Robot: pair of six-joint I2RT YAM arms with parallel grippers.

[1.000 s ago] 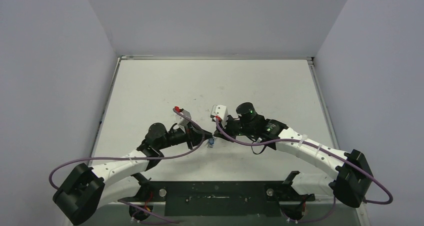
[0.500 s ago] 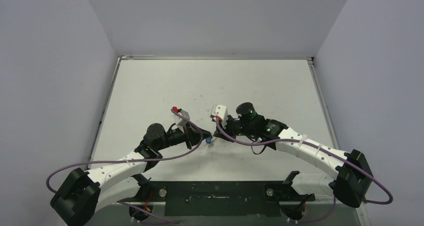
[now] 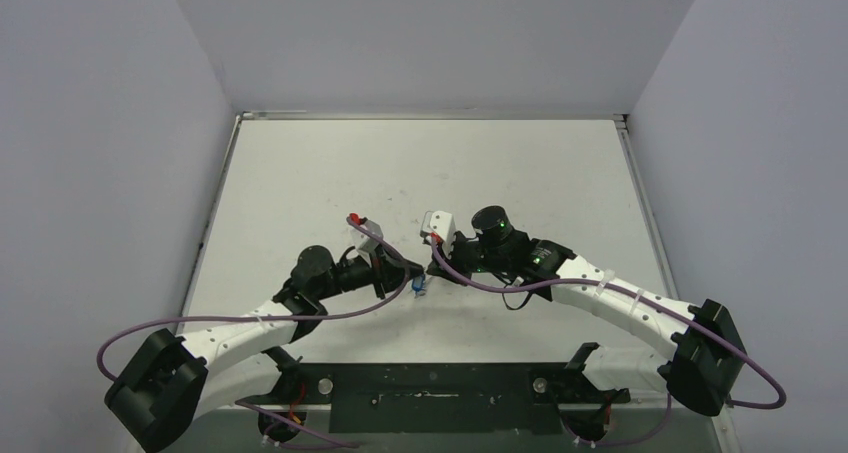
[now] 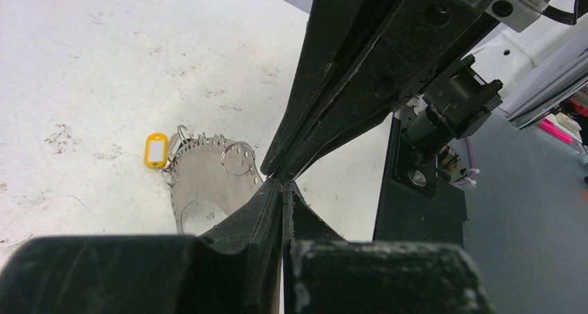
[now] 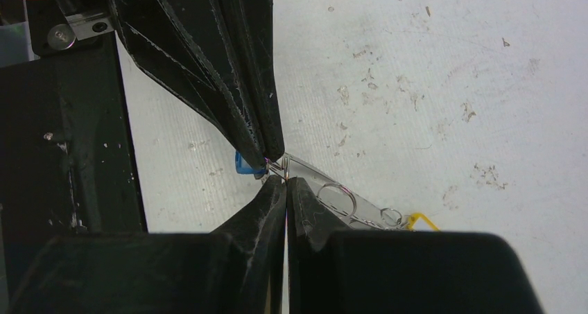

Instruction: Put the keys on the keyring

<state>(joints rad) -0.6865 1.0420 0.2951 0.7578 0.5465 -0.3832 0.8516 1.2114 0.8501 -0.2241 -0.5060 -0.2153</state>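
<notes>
My two grippers meet tip to tip above the middle of the table. The left gripper [image 3: 414, 272] [image 4: 283, 184] is shut, and a small blue key [image 3: 418, 289] [image 5: 244, 164] hangs at its fingertips. The right gripper [image 3: 432, 265] [image 5: 286, 180] is shut on a thin silvery wire [image 5: 280, 166], which looks like part of the keyring. Below them hangs a flat silvery piece [image 4: 208, 189] carrying small rings [image 4: 238, 159] [image 5: 338, 197] and a yellow tag [image 4: 157, 150] [image 5: 420, 220]. The full hoop does not show.
The black mounting plate [image 3: 430, 393] of the arm bases runs along the near edge. Purple cables [image 3: 500, 285] loop off both arms. Grey walls close the table on three sides, with the white tabletop [image 3: 420, 163] stretching behind the grippers.
The left arm drew back a little to the left half a second ago and has come back, carrying the blue key along. The right arm has stayed put. Both grippers remain shut.
</notes>
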